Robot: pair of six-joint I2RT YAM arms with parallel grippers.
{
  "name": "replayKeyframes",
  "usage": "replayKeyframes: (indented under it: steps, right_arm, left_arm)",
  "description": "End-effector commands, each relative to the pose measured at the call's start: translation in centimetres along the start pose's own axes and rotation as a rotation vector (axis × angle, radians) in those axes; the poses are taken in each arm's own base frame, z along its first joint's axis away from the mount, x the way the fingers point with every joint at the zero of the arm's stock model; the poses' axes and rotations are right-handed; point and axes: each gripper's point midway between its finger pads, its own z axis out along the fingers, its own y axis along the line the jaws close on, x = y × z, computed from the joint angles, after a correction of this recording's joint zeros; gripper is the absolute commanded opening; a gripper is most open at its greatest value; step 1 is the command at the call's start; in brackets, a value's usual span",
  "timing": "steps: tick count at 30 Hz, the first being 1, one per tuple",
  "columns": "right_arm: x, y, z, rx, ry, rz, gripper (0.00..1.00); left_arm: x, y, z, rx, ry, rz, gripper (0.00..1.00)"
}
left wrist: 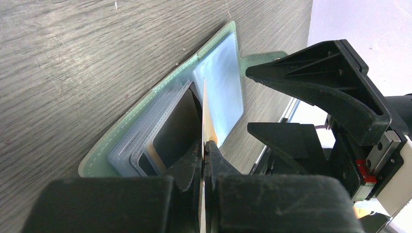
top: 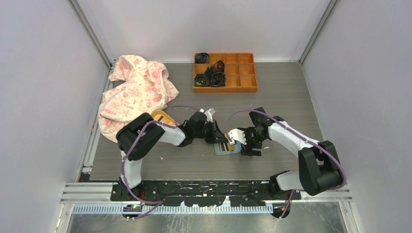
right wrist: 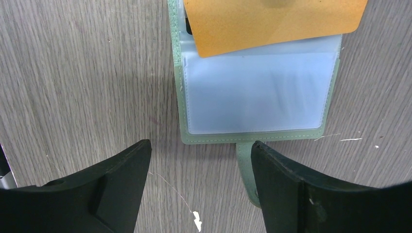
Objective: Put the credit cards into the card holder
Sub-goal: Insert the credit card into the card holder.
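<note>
Currently: left gripper (left wrist: 204,145) jaws clamped on orange credit card (right wrist: 272,24), card on edge over open card holder (right wrist: 257,97). Card holder flat at table (top: 145,165) centre. Right gripper (right wrist: 199,155) jaws wide, holding nothing, at holder's 3 o'clock.

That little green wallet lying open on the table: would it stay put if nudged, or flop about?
The card holder probably flops: its clear sleeves fan loosely. It looks thin and light, so a nudge would likely slide it across the table. Its soft stitched cover may bend when lifted.
</note>
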Motion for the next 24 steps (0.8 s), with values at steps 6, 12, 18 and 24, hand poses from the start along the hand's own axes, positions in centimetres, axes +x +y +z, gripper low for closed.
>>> replayKeyframes:
  steps: [6,12,18,24]
  right_arm:
    - [-1.1,-1.4,-0.8,0.039,-0.022,-0.019,0.8]
    - [-1.1,-1.4,-0.8,0.039,-0.023,-0.018,0.8]
    - [-1.1,-1.3,-0.8,0.035,-0.023,-0.018,0.8]
    - [-1.2,-1.3,-0.8,0.037,-0.024,-0.02,0.8]
  left_arm:
    - [0.1,0.4,0.6,-0.047,0.014,-0.008,0.0]
    - [0.1,0.5,0.9,-0.051,0.014,-0.013,0.0]
    - [0.0,0.1,1.2,-0.045,-0.006,0.023,0.0]
    - [0.1,0.1,1.4,-0.036,-0.01,0.014,0.0]
